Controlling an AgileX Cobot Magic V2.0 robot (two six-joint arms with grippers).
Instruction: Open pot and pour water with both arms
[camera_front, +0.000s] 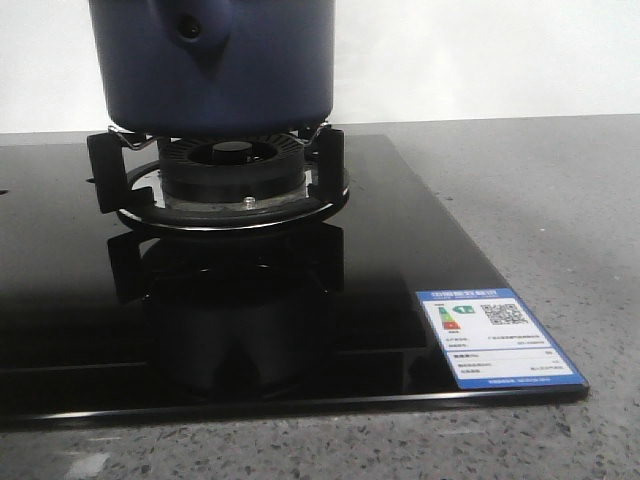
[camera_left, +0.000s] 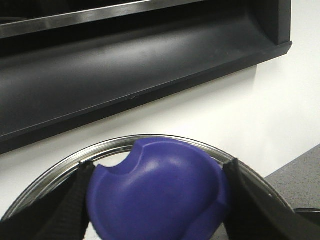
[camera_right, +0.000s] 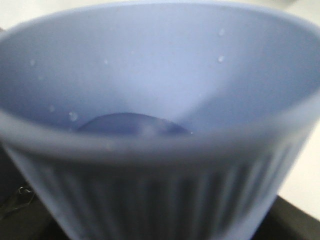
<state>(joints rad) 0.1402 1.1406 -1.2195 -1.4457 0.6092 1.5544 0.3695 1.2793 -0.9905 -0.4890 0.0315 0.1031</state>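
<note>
Though the frame cut off its top, one pot (camera_front: 210, 65) sat on the burner (camera_front: 230, 170) of one black hob (camera_front: 400, 260); neither arm showed in front; the left gripper (camera_left: 157, 200) clenched one blue knob (camera_left: 160, 195) over a steel rim (camera_left: 65, 160); the right gripper was hidden behind one ribbed cup (camera_right: 160, 125), grip unclear.

The pot (camera_front: 210, 65) sits on the burner grate (camera_front: 215, 165) at the far left of the cooktop (camera_front: 400, 260); an energy label (camera_front: 497, 337) lies at the cooktop's near right corner, on the glass.
</note>
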